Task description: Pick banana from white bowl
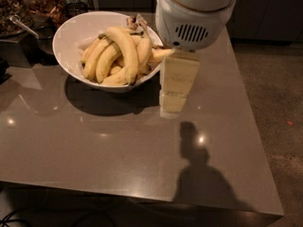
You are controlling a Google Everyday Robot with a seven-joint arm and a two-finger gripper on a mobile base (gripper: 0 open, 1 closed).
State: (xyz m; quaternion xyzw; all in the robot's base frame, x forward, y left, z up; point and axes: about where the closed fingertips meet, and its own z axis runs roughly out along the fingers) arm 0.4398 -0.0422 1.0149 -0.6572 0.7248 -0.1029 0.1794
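Inside white bowl (71, 34): banana (128, 51) atop smaller bananas (102, 60); gripper (171, 110) beside bowl, over table (94, 145), open-or-closed unclear.

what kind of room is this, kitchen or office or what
Likely a kitchen or break area: a glossy grey counter holds a white bowl of bananas, snack containers stand at the back left, and dark cabinets run behind. The tool hangs over the counter, beside the bowl.
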